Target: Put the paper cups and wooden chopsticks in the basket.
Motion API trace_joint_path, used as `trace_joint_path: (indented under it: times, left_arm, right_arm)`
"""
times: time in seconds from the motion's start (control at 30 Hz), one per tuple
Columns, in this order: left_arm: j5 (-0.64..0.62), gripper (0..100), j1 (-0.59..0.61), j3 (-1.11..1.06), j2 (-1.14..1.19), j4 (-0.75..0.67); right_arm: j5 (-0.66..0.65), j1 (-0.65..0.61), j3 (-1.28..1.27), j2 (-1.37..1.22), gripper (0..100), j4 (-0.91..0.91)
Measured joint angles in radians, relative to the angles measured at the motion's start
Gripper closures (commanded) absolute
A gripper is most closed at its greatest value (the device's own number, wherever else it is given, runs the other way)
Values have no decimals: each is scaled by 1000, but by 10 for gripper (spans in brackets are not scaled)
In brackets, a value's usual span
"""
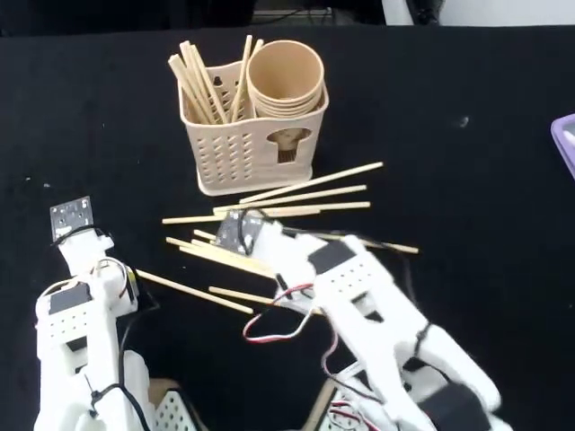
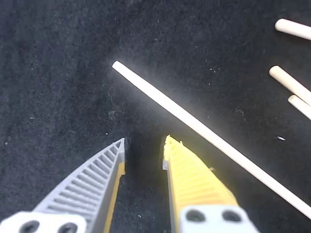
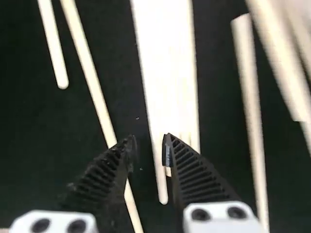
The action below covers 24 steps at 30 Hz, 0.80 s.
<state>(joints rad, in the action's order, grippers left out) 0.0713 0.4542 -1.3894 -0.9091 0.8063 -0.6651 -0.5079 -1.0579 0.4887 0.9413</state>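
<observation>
A cream basket point(image 1: 235, 160) stands at the back of the black table, with stacked paper cups point(image 1: 286, 76) and several chopsticks point(image 1: 202, 85) in it. Loose wooden chopsticks point(image 1: 305, 193) lie scattered in front of it. My right gripper point(image 1: 241, 235) point(image 3: 148, 143) hangs low over that pile, open by a narrow gap, with a pale pair of chopsticks point(image 3: 165, 73) lying under the gap. My left gripper point(image 2: 143, 143) is open and empty just above the cloth. The end of a single chopstick point(image 2: 194, 121) point(image 1: 193, 292) lies just ahead of its fingertips.
A purple object point(image 1: 564, 139) pokes in at the right edge. Red, white and black wires point(image 1: 287, 328) loop off the right arm over the table. Other chopstick ends point(image 2: 291, 82) lie farther from the left gripper.
</observation>
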Motion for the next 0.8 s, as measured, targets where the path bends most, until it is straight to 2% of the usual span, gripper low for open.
trace_joint_path:
  times: [0.13, 0.33, 0.43, 0.8]
  left_arm:
    - [0, 865, 0, 0, 0, 0]
    - [0, 865, 0, 0, 0, 0]
    - [0, 865, 0, 0, 0, 0]
    - [0, 865, 0, 0, 0, 0]
  right_arm:
    - [-18, 12, -2, -146, 891, -94]
    - [-58, 34, 126, -321, 900, -61]
    - [-87, 34, 157, -354, 994, -41]
    - [-97, 95, 230, -342, 988, 23]
